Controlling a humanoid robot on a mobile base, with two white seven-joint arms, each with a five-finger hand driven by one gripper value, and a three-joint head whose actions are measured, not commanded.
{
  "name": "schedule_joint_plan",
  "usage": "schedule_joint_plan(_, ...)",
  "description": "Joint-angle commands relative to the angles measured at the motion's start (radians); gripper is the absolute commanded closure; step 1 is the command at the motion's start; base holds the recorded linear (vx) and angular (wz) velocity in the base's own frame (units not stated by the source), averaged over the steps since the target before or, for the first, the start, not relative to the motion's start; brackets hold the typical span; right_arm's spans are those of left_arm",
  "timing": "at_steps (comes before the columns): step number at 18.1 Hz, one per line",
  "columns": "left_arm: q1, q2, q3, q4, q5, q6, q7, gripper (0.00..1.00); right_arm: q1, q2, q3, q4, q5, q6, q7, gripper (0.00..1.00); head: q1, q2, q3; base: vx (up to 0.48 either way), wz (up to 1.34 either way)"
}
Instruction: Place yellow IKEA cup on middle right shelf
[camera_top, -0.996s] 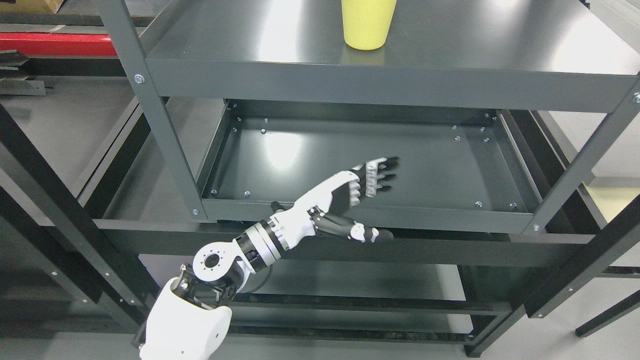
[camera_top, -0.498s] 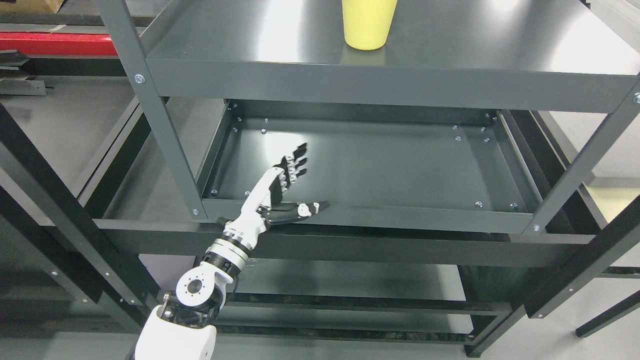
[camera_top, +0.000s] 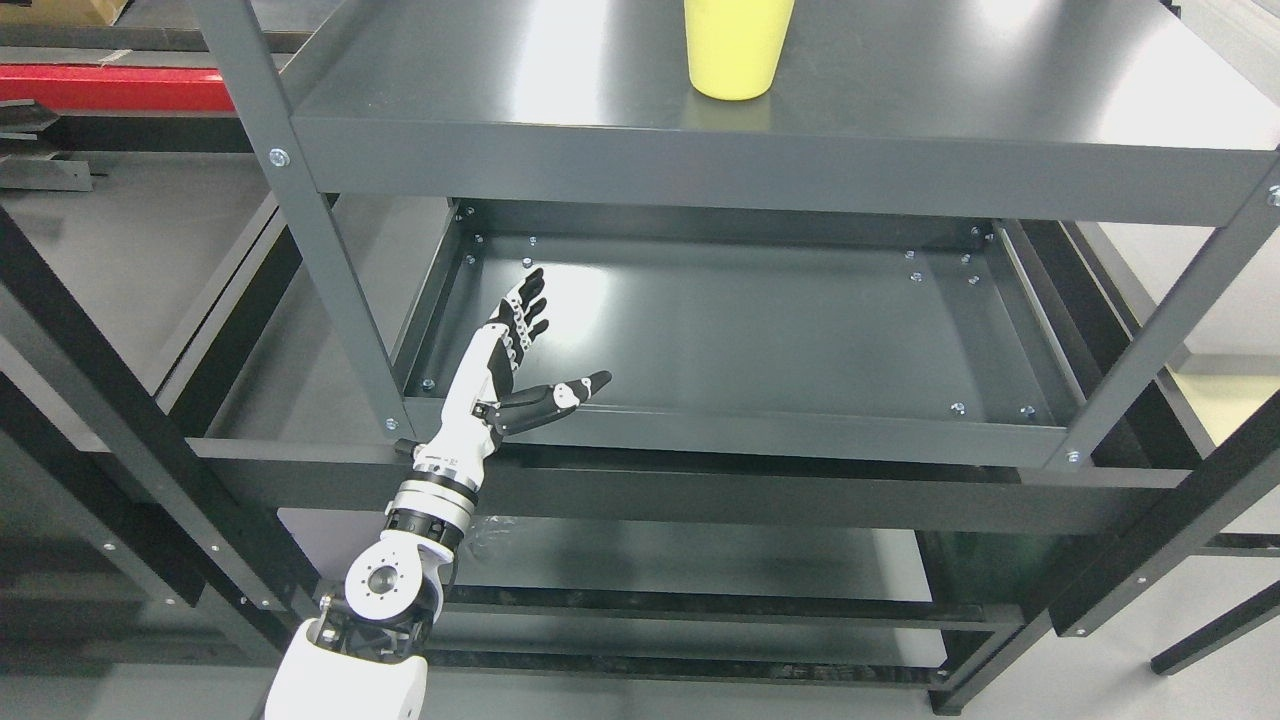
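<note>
Left hand (camera_top: 510, 360) has swung from 3 toward 9 o'clock over the lower shelf (camera_top: 760, 330). Fingers spread wide, holding nothing. Yellow cup (camera_top: 737, 50) stands at 12 o'clock.

Dark grey metal shelving unit (camera_top: 330, 300), bolted together with angled uprights at the corners. Top shelf (camera_top: 1000, 90) glossy with light glare, carrying one yellow cup (camera_top: 737, 50) standing upright near the front, a bit right of centre, its top cut off by the frame edge. Below that, a tray-style shelf (camera_top: 800, 330) with a raised lip and small bolt heads along its corners and front rim. Further down, another lower shelf (camera_top: 700, 565) partly visible behind a dark crossbar. Grey floor (camera_top: 1180, 690) at the lower right.
</note>
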Motion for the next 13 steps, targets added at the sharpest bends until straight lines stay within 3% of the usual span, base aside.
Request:
schedule_joint_plan(1, 0.001, 0.010, 0.007, -0.020, -0.007, 0.001, 0.003, 0.01, 0.014, -0.017, 0.017, 0.000, -0.025, 0.000, 0.000, 0.01, 0.0000, 0.000, 0.000, 0.000, 0.00)
schedule_joint_plan(13, 0.000, 0.010, 0.005, -0.029, -0.007, 0.001, 0.003, 0.01, 0.014, -0.017, 0.017, 0.000, -0.025, 0.000, 0.000, 0.01, 0.0000, 0.000, 0.000, 0.000, 0.00)
